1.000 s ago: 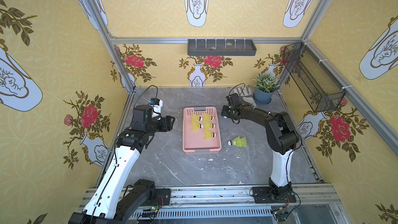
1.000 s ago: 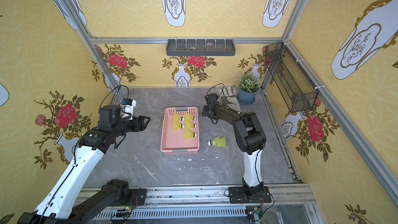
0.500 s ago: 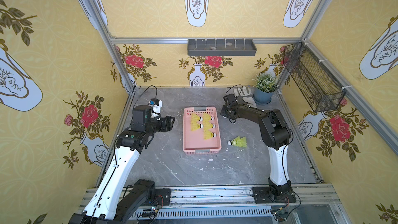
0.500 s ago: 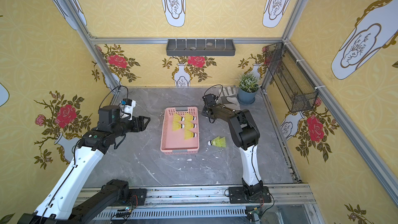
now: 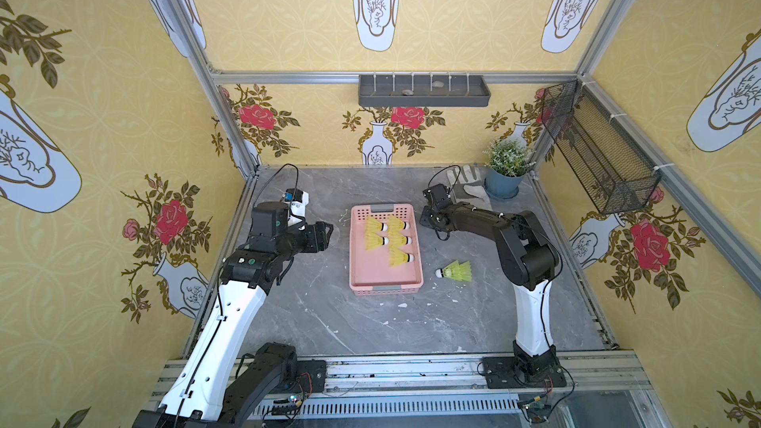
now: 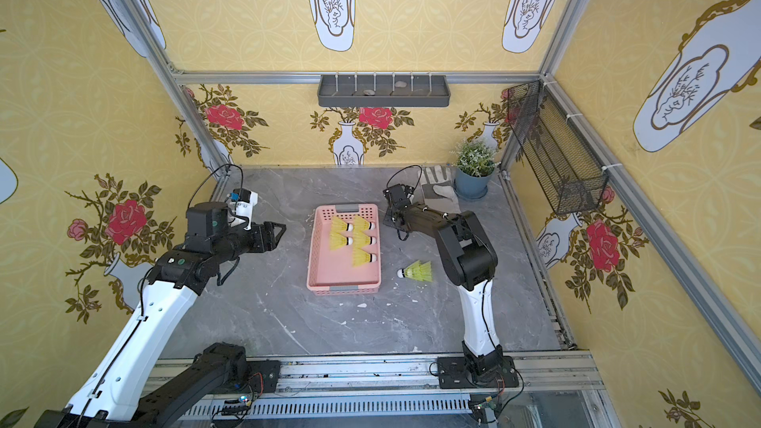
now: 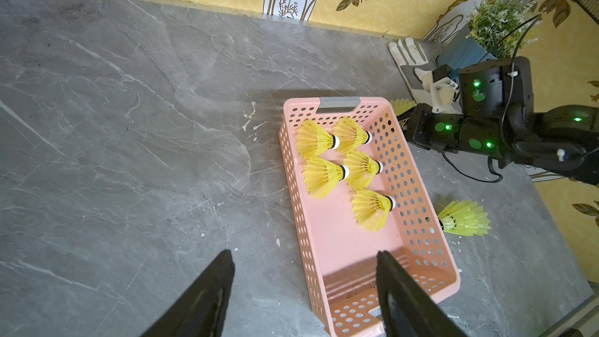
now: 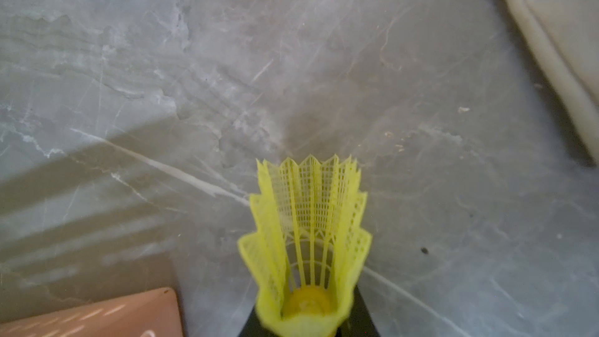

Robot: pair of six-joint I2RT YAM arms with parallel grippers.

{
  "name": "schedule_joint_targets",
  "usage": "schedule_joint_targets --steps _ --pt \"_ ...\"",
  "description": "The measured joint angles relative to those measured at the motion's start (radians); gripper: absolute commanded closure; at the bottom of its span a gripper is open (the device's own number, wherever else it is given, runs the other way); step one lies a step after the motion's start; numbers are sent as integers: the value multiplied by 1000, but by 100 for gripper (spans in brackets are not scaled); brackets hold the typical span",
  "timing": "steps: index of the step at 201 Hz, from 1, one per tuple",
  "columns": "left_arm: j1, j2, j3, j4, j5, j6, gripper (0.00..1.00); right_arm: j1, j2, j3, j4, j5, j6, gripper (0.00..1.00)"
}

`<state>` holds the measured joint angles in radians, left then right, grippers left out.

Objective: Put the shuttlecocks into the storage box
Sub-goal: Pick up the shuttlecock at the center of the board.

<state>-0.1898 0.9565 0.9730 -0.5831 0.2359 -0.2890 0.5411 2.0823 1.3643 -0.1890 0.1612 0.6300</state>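
Right wrist view: right jaws tight on the base of one shuttlecock (image 8: pixel 308 222), skirt outward; left jaws apart, empty.

Neon yellow-green shuttlecocks (image 5: pixel 455 270), white tips, black bands. Pink storage box (image 5: pixel 385 275), perforated sides, grey tabs. Grey marble-veined bench (image 5: pixel 329 323). Yellow wallpaper (image 5: pixel 123 96), red roses, white vases.

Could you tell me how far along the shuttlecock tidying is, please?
Done: five shuttlecocks lie in the pink box. In hand: the right tool is shut on a sixth shuttlecock beside the box. Left: that one and a seventh lying on the table.
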Motion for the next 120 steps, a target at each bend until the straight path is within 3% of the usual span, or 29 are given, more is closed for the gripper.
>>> schedule_joint_targets --steps 75,120 --pt "2 2 0 1 33 0 28 6 -246 -181 74 -129 -167 82" --pt "2 32 -2 45 212 4 29 15 -412 -217 73 -333 -355 80"
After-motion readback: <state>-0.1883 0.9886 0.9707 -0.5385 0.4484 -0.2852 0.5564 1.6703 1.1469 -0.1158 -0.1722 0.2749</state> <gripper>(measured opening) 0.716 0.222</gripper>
